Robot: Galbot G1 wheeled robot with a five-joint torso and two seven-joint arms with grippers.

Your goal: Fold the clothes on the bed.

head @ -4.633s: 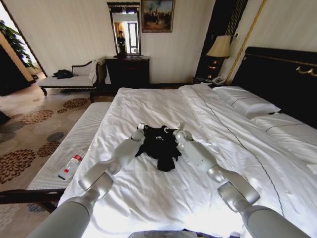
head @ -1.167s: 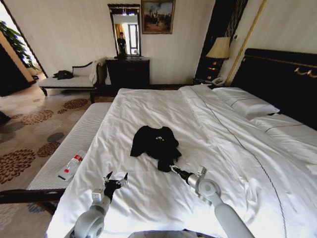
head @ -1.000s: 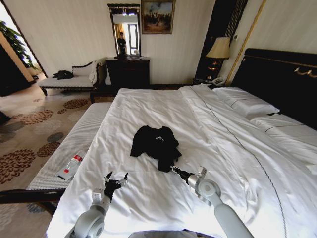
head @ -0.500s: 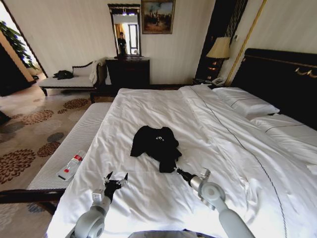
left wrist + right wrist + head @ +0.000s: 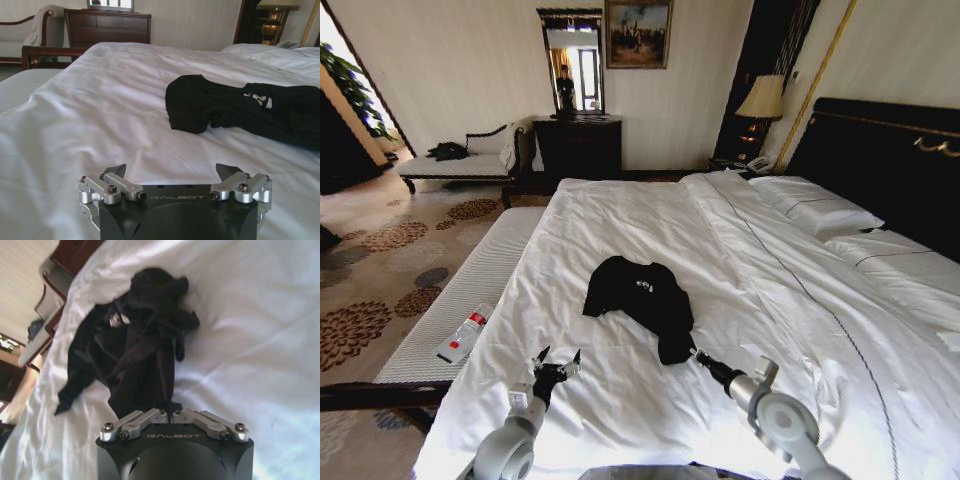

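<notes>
Just ahead of the right gripper (image 5: 694, 355), the black top (image 5: 640, 295) lies bunched on the white bed (image 5: 620, 215). Fingers pinched together on the near edge of the fabric; in the right wrist view the right gripper's tips (image 5: 173, 409) meet on a dark fold that stretches taut up from them into the heap. White lettering partly visible on the chest. The rest of the top trails away from this gripper, toward the far side of the bed.

Left gripper (image 5: 555, 364) hovers low over the bare sheet, well apart from the top, which lies ahead of it and off to its right. Fingers (image 5: 115, 172) spread wide, nothing between them.

A clear plastic bottle with a red label rests on the bench (image 5: 480, 275) along the bed, beyond the left gripper's left.
</notes>
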